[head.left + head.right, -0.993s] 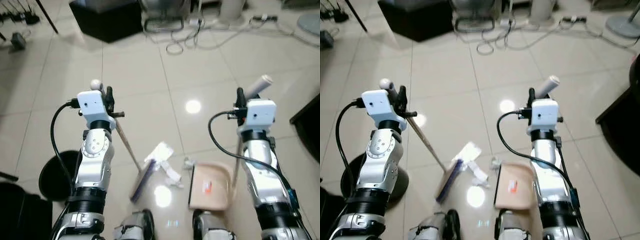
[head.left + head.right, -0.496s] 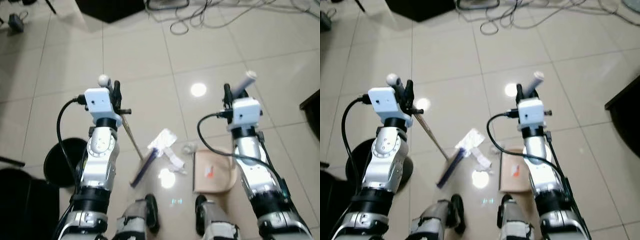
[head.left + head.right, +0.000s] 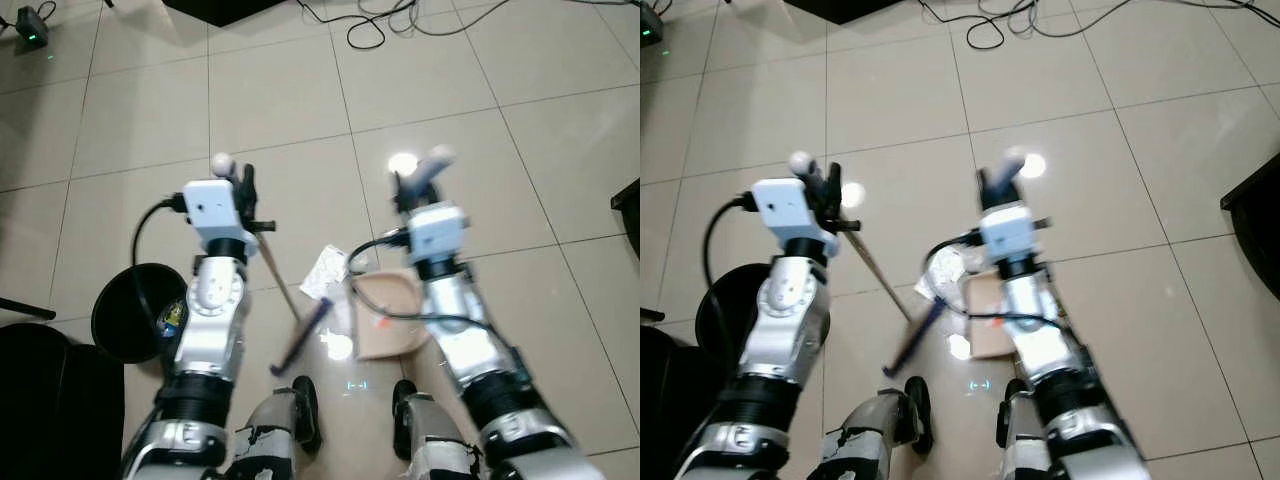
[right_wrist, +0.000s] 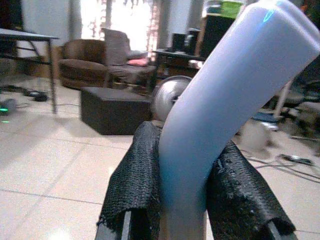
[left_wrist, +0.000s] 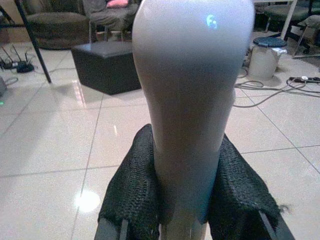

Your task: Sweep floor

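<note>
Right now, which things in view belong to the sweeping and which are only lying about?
For the job: grey-handled broom in left end effector; beige plastic dustpan, its handle in right end effector; white crumpled paper scraps.

Lying about: round black bin; tangled cables; dark sofa.

Broom (image 3: 283, 300): thin tan stick slanting down to a dark head on the glossy tile. Beige dustpan (image 3: 388, 318) lies just beside it; crumpled white paper (image 3: 327, 270) sits between them.
</note>
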### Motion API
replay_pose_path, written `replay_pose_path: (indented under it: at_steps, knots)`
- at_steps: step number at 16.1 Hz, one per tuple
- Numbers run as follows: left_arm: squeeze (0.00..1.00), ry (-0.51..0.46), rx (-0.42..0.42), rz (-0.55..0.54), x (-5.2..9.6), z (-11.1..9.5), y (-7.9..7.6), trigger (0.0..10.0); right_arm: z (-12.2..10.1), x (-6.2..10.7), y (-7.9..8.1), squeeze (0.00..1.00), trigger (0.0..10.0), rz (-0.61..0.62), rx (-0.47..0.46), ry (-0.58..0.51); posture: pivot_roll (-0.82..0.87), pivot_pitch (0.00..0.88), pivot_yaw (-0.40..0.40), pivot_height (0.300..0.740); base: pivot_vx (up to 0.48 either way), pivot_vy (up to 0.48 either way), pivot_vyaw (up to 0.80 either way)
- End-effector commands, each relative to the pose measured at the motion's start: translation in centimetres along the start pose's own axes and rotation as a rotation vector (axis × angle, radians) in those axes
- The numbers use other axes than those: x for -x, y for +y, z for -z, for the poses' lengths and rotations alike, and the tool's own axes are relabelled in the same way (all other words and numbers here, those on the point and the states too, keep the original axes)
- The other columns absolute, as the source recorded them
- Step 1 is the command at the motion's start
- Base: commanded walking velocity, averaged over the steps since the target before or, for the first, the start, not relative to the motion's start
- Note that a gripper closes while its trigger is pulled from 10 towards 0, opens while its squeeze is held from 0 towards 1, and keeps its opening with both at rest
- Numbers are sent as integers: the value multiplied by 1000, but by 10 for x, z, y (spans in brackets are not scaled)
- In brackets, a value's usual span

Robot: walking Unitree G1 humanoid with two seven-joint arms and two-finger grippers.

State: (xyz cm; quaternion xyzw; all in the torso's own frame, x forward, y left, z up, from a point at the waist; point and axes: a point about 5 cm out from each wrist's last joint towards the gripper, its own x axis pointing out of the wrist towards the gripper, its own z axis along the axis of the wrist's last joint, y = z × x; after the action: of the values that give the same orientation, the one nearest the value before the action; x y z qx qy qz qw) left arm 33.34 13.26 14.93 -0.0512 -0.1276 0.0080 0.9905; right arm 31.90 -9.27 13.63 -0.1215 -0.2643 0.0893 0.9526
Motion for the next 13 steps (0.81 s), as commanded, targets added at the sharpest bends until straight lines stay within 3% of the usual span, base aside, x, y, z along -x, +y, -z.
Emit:
replay_pose_path:
  at_steps: [1, 4, 8, 10, 13]
  knots:
    - [0, 46, 14, -31, 5, 11, 3, 10000, 1, 7, 13, 0, 10000, -47, 4, -4, 134, 364, 126, 740, 0, 0, 0]
    - [0, 54, 62, -27, 2, 11, -11, 10000, 5, 13, 18, 0, 10000, -62, 10, 15, 136, 354, 116, 740, 0, 0, 0]
    - [0, 11, 201, -31, -10, -8, -25, 10000, 7, 13, 11, 0, 10000, -37, 29, 24, 127, 350, 112, 740, 0, 0, 0]
    - [0, -50, 124, 3, -16, -19, -23, 10000, 2, 11, 1, 0, 10000, -16, 34, -1, 116, 354, 113, 740, 0, 0, 0]
    - [0, -79, 119, 4, -23, -27, -11, 10000, -3, 12, -12, 0, 10000, 22, 18, -7, 65, 362, 124, 740, 0, 0, 0]
